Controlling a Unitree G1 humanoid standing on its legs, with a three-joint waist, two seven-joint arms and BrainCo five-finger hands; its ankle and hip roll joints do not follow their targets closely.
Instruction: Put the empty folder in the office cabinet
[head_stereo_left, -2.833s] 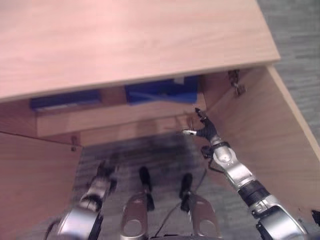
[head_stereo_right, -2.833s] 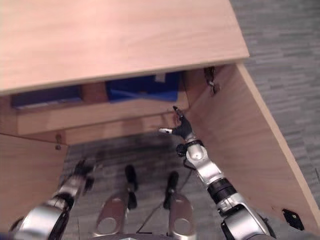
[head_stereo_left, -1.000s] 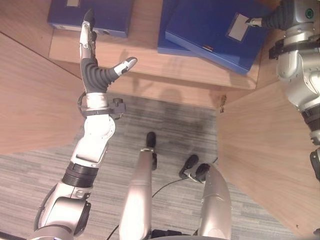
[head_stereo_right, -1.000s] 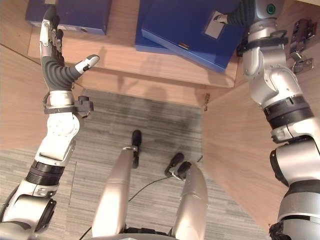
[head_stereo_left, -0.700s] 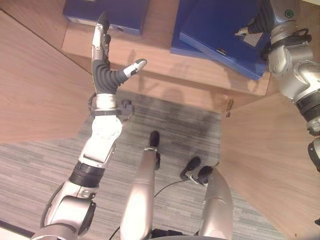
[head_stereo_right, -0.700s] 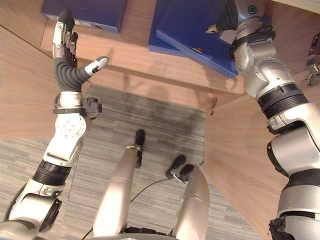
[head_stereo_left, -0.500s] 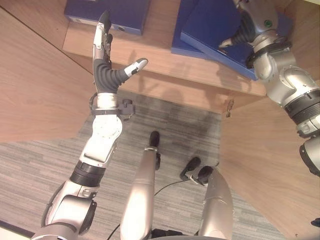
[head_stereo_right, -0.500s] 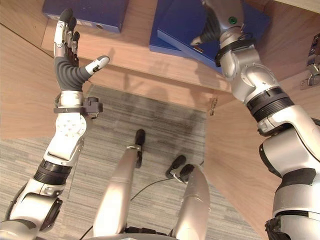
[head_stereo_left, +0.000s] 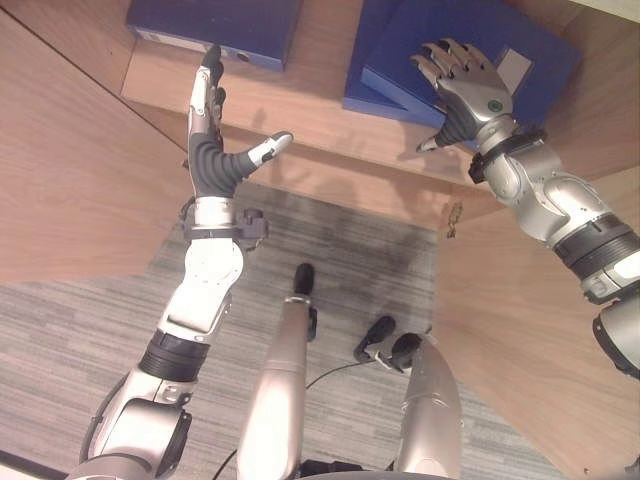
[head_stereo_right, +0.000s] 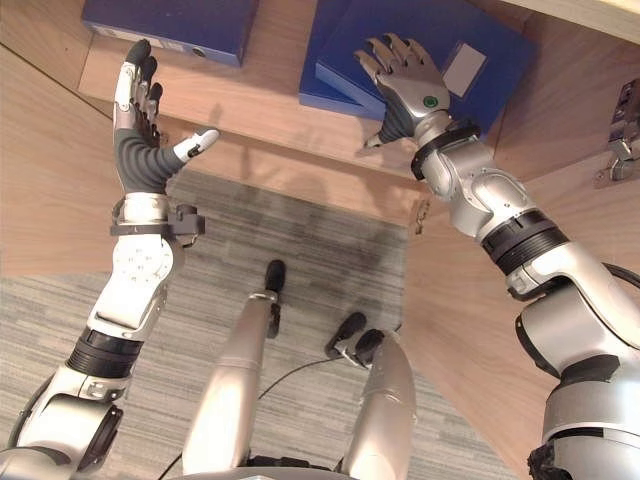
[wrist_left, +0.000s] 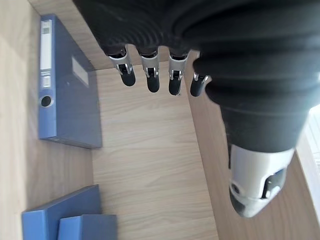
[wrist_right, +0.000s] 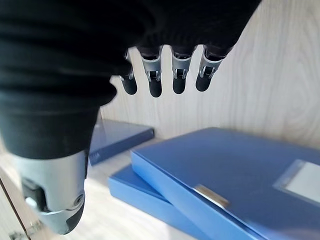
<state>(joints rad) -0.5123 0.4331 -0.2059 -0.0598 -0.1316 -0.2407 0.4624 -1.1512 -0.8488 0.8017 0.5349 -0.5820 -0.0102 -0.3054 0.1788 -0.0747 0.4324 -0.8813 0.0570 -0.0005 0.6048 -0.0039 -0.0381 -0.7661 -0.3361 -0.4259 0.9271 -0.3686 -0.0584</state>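
Folder, flat blue plastic box type with a white label (head_stereo_right: 430, 62), lay on the wooden cabinet shelf (head_stereo_right: 270, 105), near its right end, resting skewed on top of a second blue folder (head_stereo_right: 325, 60) so one edge overhung the lower folder. You had the right hand (head_stereo_right: 405, 85) above it with fingers spread and relaxed, gripping nothing; in the right wrist view it hung clear of the folder lid. My read: the folder was already placed and that hand was free of it.

Your left hand (head_stereo_left: 212, 150) was raised in front of the shelf's front edge toward the left end, fingers straight, thumb out, holding nothing. Likely just parked out of the way.

Around it: a third blue binder with a spine ring hole (head_stereo_left: 215, 25) sat at the left end of the shelf, well apart from the stack. Both wooden cabinet doors (head_stereo_left: 75, 150) stood open on either side. Nothing blocked the shelf, but the tilted overhang looked a bit unstable; a nudge inward could square it.
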